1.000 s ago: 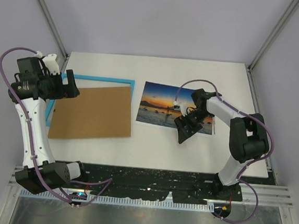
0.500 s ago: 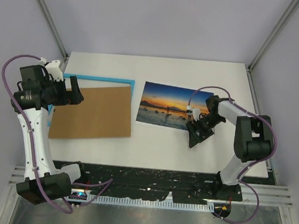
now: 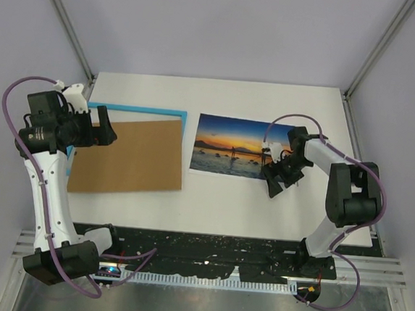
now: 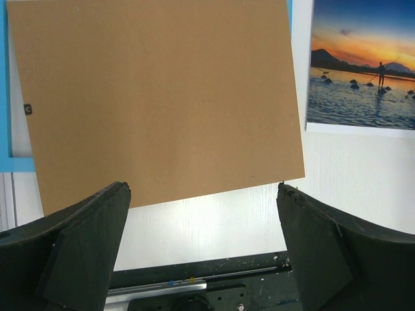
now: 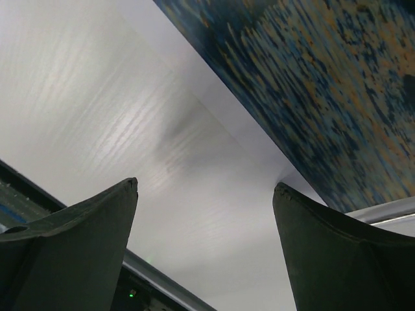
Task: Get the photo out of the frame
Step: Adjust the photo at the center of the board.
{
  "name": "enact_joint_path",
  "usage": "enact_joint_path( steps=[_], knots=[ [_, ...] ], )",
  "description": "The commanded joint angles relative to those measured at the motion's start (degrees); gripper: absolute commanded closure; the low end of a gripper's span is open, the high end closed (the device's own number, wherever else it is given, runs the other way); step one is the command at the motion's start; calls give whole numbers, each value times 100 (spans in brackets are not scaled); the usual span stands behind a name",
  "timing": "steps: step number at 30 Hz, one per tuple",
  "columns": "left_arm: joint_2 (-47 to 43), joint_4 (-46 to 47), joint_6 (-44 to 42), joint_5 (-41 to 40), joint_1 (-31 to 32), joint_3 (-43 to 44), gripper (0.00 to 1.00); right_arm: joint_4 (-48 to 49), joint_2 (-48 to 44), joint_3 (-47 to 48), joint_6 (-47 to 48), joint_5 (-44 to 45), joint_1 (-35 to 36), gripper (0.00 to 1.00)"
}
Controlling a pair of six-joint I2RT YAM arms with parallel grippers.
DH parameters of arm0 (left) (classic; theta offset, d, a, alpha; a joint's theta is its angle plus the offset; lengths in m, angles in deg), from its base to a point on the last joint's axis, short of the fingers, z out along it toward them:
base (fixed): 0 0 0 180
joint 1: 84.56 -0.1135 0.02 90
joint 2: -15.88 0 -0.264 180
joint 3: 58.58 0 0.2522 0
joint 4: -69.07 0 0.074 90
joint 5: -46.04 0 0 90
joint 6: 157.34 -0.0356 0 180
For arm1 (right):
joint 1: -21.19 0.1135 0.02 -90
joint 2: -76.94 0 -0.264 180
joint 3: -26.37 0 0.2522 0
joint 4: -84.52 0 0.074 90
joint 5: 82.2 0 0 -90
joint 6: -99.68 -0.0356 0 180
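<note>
The photo (image 3: 237, 147) lies beside the frame (image 3: 135, 109) — task looks unfinished — left tool (image 4: 203, 194) and right tool (image 5: 204, 188) apart, empty

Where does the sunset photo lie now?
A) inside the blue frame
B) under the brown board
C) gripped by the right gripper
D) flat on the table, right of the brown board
D: the photo lies flat on the table, outside the frame and right of the backing board.

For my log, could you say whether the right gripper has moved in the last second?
Yes: the right gripper shifted right along the photo's near edge, towards its corner.
</note>
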Motion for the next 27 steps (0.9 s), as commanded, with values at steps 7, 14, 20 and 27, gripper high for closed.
enact_joint_path(
  steps=[7, 14, 20, 27],
  knots=[
    [-113, 190, 114, 156, 63, 101, 0, 1374, -100, -129, 333, 764, -7, 10],
    [-130, 163, 105, 121, 81, 189, 0, 1048, -548, -252, 386, 430, 257, 10],
    [-139, 137, 114, 130, 81, 215, 0, 1083, -567, -261, 377, 676, 161, 10],
    [-165, 146, 87, 103, 81, 224, 0, 1277, -303, -16, 219, 579, -199, 10]
  ],
)
